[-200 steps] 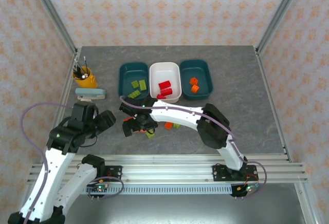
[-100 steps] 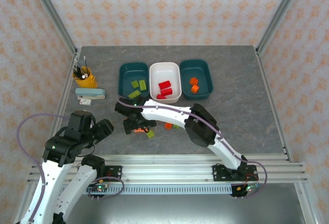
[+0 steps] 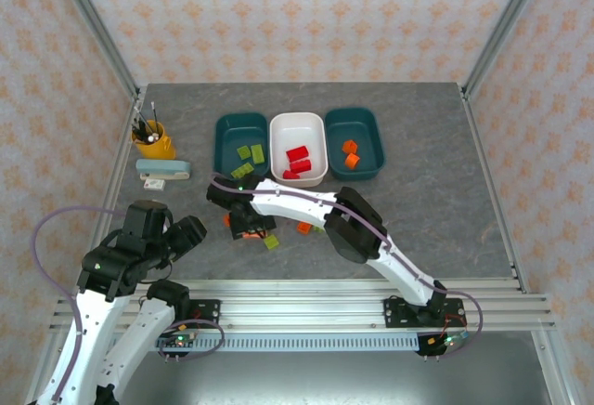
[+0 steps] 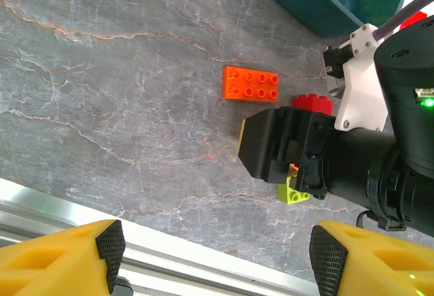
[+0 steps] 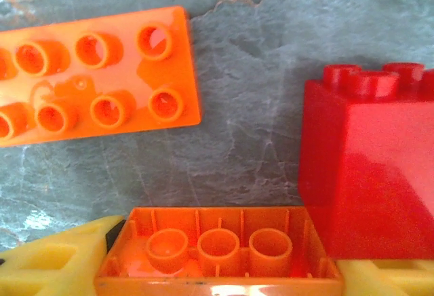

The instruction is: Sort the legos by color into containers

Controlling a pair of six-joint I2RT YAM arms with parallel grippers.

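Note:
My right gripper (image 3: pixel 249 228) is low over the table with its yellow fingers against both ends of an upturned orange lego (image 5: pixel 218 255). A flat orange lego (image 5: pixel 95 72) and a red lego (image 5: pixel 369 167) lie just beyond it. A lime lego (image 3: pixel 272 242) lies beside the gripper, and an orange one (image 3: pixel 303 228) further right. The left teal container (image 3: pixel 223 140) holds green legos, the white container (image 3: pixel 297 131) red ones, the right teal container (image 3: pixel 369 131) orange ones. My left gripper (image 3: pixel 181 235) hangs open and empty at the near left.
A yellow pen cup (image 3: pixel 153 138) and a small white-and-teal stapler-like object (image 3: pixel 164 171) sit at the far left. An aluminium rail (image 3: pixel 297 298) runs along the table's near edge, just under the left fingers (image 4: pixel 108 245).
The left arm pulled back toward the near left edge. The right gripper slid a little left and its jaws narrowed onto the orange lego.

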